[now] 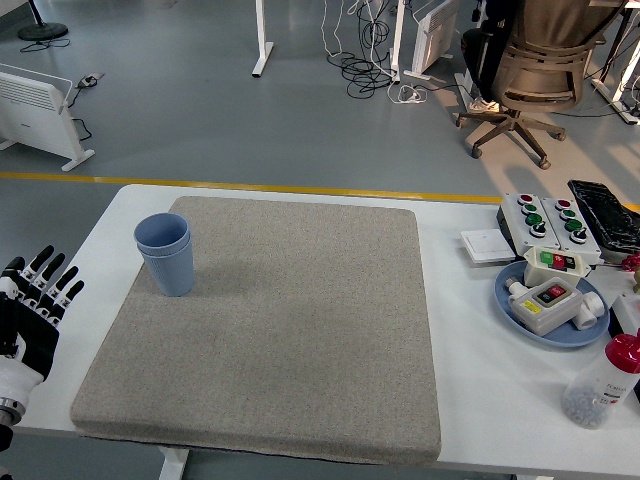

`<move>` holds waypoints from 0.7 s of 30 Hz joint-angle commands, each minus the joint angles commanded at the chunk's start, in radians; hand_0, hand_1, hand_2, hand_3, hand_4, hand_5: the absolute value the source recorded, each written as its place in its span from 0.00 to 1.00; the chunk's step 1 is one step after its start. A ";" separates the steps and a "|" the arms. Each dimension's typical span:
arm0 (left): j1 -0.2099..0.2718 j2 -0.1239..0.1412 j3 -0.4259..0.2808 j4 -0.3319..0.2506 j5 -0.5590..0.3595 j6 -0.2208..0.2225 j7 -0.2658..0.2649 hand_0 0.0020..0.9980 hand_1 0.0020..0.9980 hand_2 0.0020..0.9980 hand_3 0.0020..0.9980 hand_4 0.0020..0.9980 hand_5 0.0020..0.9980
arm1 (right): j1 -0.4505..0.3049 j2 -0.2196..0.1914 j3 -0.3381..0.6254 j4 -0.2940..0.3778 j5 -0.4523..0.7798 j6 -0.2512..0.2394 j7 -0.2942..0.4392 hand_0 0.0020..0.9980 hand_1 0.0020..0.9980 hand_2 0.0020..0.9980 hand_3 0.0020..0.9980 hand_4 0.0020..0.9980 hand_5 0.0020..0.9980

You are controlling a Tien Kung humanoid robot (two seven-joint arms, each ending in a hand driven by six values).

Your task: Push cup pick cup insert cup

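Presently listed: blue cups [166, 254], two nested, one seated inside the other with its rim standing slightly proud. Upright, near the ten o'clock corner of the grey mat [280, 330]. Judged light, stiff plastic with finely ribbed walls; unlikely to break, but tall and narrow enough to tip under a high push. Best contact for pushing: low on the wall. Best hold for picking: around the mid-body, fingers opposing thumb; a squeeze near the rim could flex it. Whether the pair is fully seated cannot be told for certain.

Mat: coarse felt-like surface, likely to drag on a sliding base.

Left hand [30, 305]: at nine o'clock, off the mat's edge at the counter [470, 340] side, fingers spread and relaxed, holding nothing, well apart from the cups. Right hand: not in view.

Three o'clock side: blue plate [520, 312] carrying button boxes, a further button box [545, 218] behind it, a red-capped bottle [603, 384] toward four o'clock. All well apart from the cups.
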 joint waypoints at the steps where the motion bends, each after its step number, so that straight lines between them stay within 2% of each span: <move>1: 0.000 0.000 -0.001 0.001 0.006 0.004 -0.002 0.88 0.89 0.93 0.88 0.54 1.00 | 0.001 0.000 0.000 0.000 0.001 0.000 0.001 0.67 0.60 0.62 0.57 0.10 0.45; 21: -0.003 -0.001 0.004 0.011 0.030 0.025 -0.002 0.89 0.89 0.93 0.88 0.54 1.00 | 0.005 0.003 0.014 -0.002 -0.018 0.007 0.000 0.67 0.60 0.62 0.56 0.10 0.45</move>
